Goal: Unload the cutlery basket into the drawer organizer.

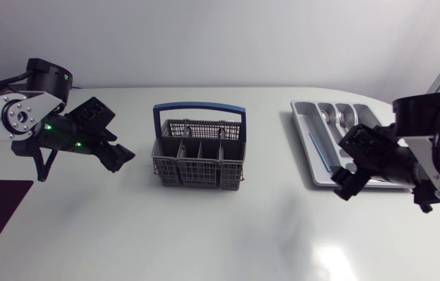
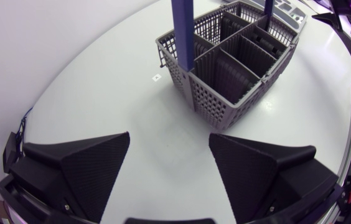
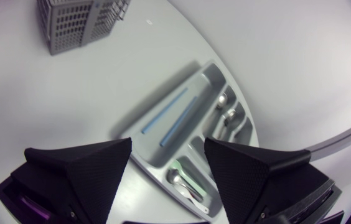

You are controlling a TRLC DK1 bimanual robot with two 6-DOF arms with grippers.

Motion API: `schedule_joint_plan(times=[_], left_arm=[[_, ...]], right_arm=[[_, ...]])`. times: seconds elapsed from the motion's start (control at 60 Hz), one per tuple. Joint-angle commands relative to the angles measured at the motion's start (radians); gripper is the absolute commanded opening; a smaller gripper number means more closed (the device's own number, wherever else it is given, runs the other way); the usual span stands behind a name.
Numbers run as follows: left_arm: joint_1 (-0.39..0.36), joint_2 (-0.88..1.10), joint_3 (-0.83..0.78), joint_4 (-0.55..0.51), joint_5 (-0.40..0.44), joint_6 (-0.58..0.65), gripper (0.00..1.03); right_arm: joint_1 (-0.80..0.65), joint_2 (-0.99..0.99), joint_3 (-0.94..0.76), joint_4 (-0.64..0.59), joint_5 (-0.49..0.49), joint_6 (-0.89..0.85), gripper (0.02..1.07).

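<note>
White tabletop [image 1: 228, 234], 2 arms in from the sides. Grey plastic mesh cutlery basket with a blue hoop handle [image 1: 198, 170] sits upright mid-table, between the 2 grippers and touching neither.

Left gripper [image 1: 117, 156]: fingers spread wide, nothing held. Left wrist view puts the basket [image 2: 216, 102] ahead of the gripper [image 2: 169, 165], past the fingertips, with bare table in the gap.

Grey plastic drawer organizer tray [image 1: 302, 133] lies at the table's right end. Right gripper [image 1: 343, 181] hangs over 1 end of it, fingers wide apart, nothing held. Right wrist view shows the organizer [image 3: 201, 93] under and ahead of the gripper [image 3: 168, 165]. 2 thin blue sticks [image 3: 169, 118] lie in the long compartment, silver cutlery [image 3: 225, 106] in the short ones.
</note>
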Motion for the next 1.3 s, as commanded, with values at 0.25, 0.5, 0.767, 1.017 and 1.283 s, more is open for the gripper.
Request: schedule_joint_plan(times=[0.25,0.5,0.767,1.017,1.283], left_arm=[[-0.013,0.197,0.033,0.064,0.046,0.027,0.33],[-0.069,0.268,0.082,0.067,0.084,0.031,0.15],[-0.136,0.283,0.080,0.072,0.106,0.030,0.15],[-0.168,0.266,0.079,0.072,0.106,0.013,0.15],[-0.190,0.240,0.063,0.070,0.106,0.004,0.15]], right_arm=[[0.296,0.307,0.151,0.082,-0.008,0.296,0.29],[0.393,0.539,0.337,0.098,0.003,0.379,0.13],[0.408,0.578,0.369,0.092,0.020,0.399,0.13],[0.407,0.555,0.340,0.093,0.040,0.399,0.13],[0.396,0.534,0.320,0.093,0.042,0.393,0.13]])
